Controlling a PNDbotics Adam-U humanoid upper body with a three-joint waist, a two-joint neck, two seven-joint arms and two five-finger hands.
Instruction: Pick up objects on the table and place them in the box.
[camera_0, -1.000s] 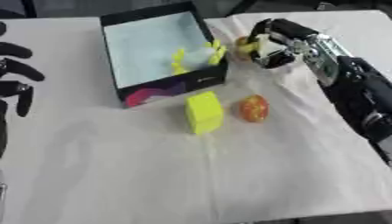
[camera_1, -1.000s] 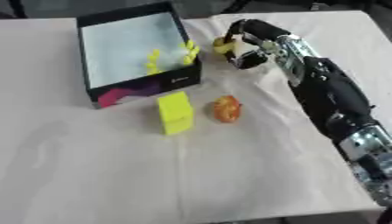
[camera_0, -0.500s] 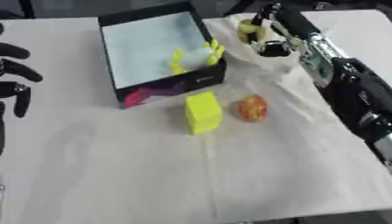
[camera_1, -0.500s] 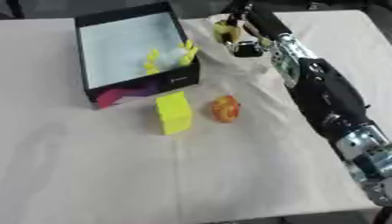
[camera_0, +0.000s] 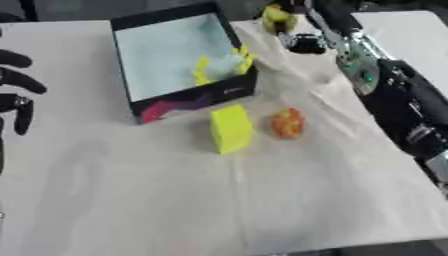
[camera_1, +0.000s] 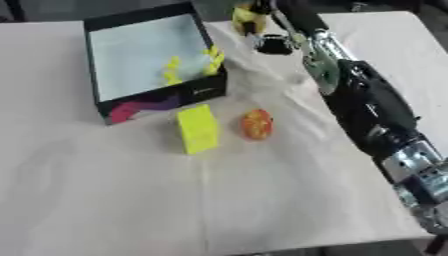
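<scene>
Up top, the right hand (camera_1: 254, 12) clutches a yellow object (camera_0: 278, 15) beyond the box (camera_0: 131, 97), where yellow pieces (camera_0: 223, 65) already sit; left hand (camera_0: 16, 95) relaxed open.

right arm stretched long from the lower right edge up toward the top centre, black shell with silver joints along the forearm. right hand (camera_1: 262, 15) at the far end near the top edge, fingers curled round a small yellow thing (camera_1: 248, 14), dark wrist parts just below it. left hand (camera_0: 16, 95) showing at the left edge, only dark fingers in sight, spread and relaxed, pointing inward, holding nothing. left arm itself out of sight.
</scene>
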